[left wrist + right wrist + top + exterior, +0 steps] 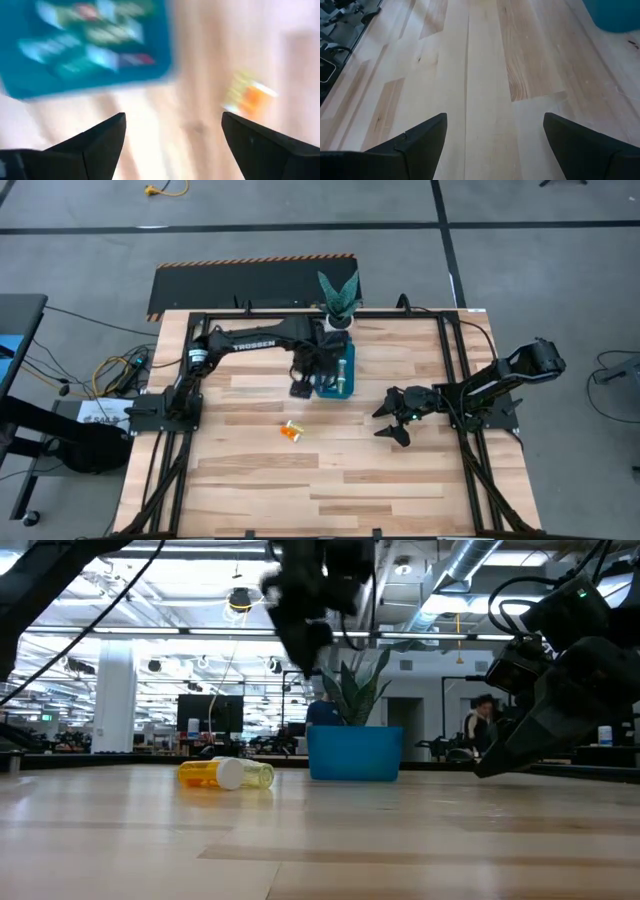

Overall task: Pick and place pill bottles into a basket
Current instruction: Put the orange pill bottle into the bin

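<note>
On the table (pixel 330 480), going from left to right, two bottles (pixel 291 432) are not yet put away: an orange one and a yellow one lie side by side on the wood, near the basket (pixel 334 373). My left gripper (pixel 300 389) hangs just beside the basket, fingers spread and empty. Several bottles already lie inside the basket, but I cannot count them. My right gripper (pixel 392 421) waits apart over bare wood, fingers also spread, holding nothing. I judge most work is done. On my left arm I read "TROSSEN"; no label on the bottles is readable.
</note>
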### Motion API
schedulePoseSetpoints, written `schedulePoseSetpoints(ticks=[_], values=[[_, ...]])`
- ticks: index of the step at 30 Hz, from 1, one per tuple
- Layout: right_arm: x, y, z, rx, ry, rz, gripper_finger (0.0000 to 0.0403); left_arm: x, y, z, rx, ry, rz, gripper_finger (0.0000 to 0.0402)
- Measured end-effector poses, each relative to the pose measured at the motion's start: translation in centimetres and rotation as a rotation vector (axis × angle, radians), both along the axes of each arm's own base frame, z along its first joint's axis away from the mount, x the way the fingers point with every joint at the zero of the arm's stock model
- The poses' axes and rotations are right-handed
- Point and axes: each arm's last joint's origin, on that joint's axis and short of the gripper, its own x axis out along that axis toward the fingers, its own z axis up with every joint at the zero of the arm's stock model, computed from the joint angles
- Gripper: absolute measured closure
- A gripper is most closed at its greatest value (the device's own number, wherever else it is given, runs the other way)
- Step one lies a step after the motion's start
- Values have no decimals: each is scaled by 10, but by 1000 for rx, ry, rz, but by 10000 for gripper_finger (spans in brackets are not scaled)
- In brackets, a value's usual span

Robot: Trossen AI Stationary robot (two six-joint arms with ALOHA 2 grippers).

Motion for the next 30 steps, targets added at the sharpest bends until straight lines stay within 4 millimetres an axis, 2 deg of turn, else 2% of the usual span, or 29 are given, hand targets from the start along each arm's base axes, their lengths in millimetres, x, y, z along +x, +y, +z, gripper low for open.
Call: schedulePoseSetpoints(ticks=[3,8,13,16,21,25,30], values=[[0,0,0,0,0,0,76,-9,-22,9,-115,89,-15,83],[1,0,1,12,-12,-8,76,-6,-59,14,-282,79,5,83],[4,0,7,61,-67,-36,76,-9,-98,18,-288,96,-29,83],[7,1,12,73,-121,-36,76,-18,-116,32,-280,75,-31,83],[9,1,18,81,-188,-34,76,-46,-134,70,-129,-28,34,83],[10,1,20,84,-211,-33,76,-80,-144,108,-44,-157,74,83],[11,1,22,109,-228,-45,76,-124,-149,145,44,-314,117,84]])
